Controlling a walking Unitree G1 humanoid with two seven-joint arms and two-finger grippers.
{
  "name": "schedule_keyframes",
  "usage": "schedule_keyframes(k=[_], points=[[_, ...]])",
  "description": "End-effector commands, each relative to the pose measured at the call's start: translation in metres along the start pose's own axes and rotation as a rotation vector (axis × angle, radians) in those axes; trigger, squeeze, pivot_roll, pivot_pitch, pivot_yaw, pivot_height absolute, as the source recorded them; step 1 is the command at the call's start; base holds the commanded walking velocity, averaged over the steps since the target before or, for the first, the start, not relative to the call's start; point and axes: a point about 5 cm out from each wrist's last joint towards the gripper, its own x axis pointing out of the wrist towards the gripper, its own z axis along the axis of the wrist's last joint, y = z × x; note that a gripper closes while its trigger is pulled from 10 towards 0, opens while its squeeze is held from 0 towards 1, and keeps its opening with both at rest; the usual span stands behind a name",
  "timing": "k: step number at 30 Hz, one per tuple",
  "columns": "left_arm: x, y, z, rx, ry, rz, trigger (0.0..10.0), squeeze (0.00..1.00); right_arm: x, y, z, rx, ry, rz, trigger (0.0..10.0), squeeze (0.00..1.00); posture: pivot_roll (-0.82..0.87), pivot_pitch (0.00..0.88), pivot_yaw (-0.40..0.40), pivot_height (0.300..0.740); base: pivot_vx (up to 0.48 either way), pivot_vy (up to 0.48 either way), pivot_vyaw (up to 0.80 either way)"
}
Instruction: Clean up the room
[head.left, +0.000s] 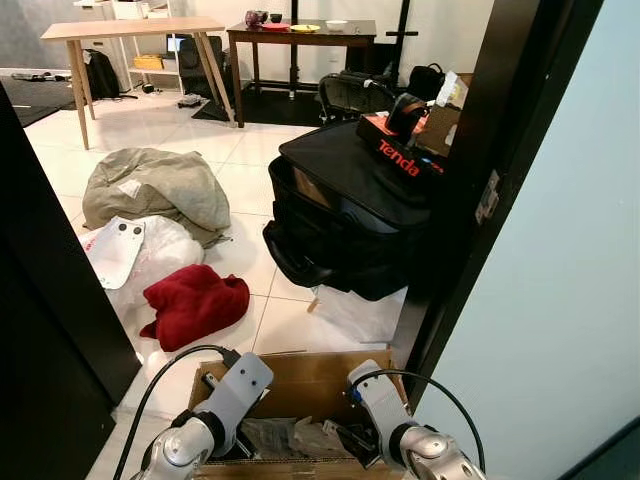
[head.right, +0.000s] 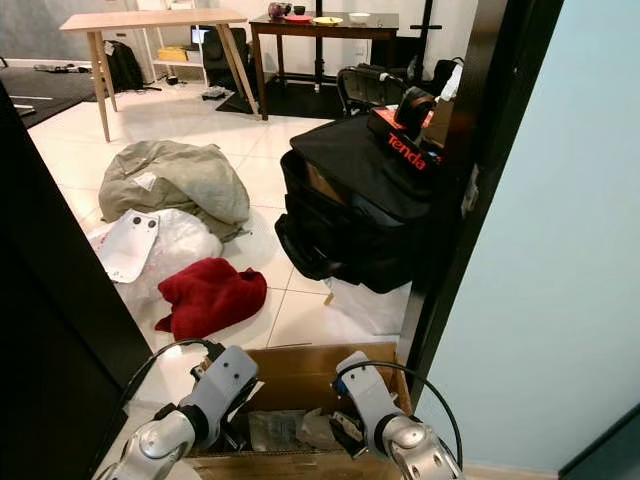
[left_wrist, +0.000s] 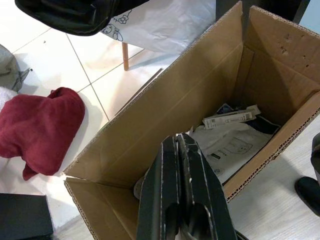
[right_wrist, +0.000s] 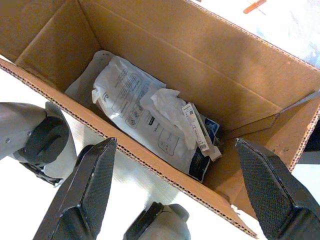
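Near the robot's feet, an open cardboard box (head.left: 300, 375) sits on the tiled floor (head.left: 190, 135). Inside it lie a white plastic packet (right_wrist: 135, 112) with printing on it and a crumpled bit of white paper (right_wrist: 167, 107).

Both arms reach down at the box. The left gripper (left_wrist: 182, 165) hangs over the box's left end, and its 2 black fingers (left_wrist: 170, 190) are pressed together with nothing between them. The right gripper (right_wrist: 175, 192) hangs over the near edge of the box, and its 2 fingers (right_wrist: 85, 195) are spread wide apart, holding nothing.

Just past the box, on the left, a red cloth (head.left: 195, 305) lies in a heap on the floor. Beside it, farther left, is a clear plastic bag (head.left: 165, 250) with a flat white piece (head.left: 115, 250) on top. Farther off sits a lumpy grey-green bundle (head.left: 155, 190).

To the right, a big black bag (head.left: 345, 215) stands near a dark door frame (head.left: 480, 190). A red and black box (head.left: 400, 150) with "Tenda" on it rests on top of the bag.

At the far end of the room stand a light wooden counter (head.left: 130, 30) and a dark counter (head.left: 300, 35) with some dishes on it.
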Motion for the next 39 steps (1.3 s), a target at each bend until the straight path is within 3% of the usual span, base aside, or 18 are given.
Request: schedule_keyframes(k=[1, 25, 29, 31, 34, 37, 39], points=[[-0.003, 0.002, -0.003, 0.012, 0.018, 0.000, 10.0, 0.00, 0.000, 0.000, 0.000, 0.003, 0.005, -0.001, 10.0, 0.00, 0.00, 0.058, -0.026, 0.642, 0.000, 0.000, 0.00], [-0.001, 0.000, 0.000, 0.028, 0.008, -0.023, 10.0, 0.00, 0.000, 0.001, 0.002, 0.001, -0.005, 0.018, 10.0, 0.00, 0.00, 0.068, -0.023, 0.627, 0.000, 0.000, 0.00], [0.005, -0.001, 0.004, 0.082, 0.006, -0.071, 10.0, 0.00, 0.003, 0.000, 0.011, -0.037, -0.022, 0.043, 10.0, 0.00, 0.00, 0.086, -0.023, 0.627, 0.000, 0.000, 0.00], [0.013, 0.000, 0.007, 0.179, 0.014, -0.145, 10.0, 0.00, 0.006, -0.004, 0.023, -0.110, -0.037, 0.077, 10.0, 0.00, 0.01, 0.121, -0.019, 0.627, 0.000, 0.000, 0.00], [0.018, 0.001, 0.009, 0.231, 0.022, -0.184, 10.0, 0.00, 0.006, -0.005, 0.030, -0.163, -0.048, 0.115, 10.0, 0.00, 0.01, 0.144, -0.013, 0.627, 0.000, 0.000, 0.00], [0.019, 0.002, 0.009, 0.244, 0.024, -0.192, 10.0, 0.00, 0.006, -0.005, 0.031, -0.176, -0.051, 0.130, 10.0, 0.00, 0.01, 0.144, -0.013, 0.627, 0.000, 0.000, 0.00], [0.023, 0.005, 0.007, 0.270, 0.047, -0.210, 10.0, 0.00, 0.002, -0.007, 0.032, -0.238, -0.052, 0.174, 10.0, 0.00, 0.00, 0.189, 0.008, 0.627, 0.000, 0.000, 0.00]])
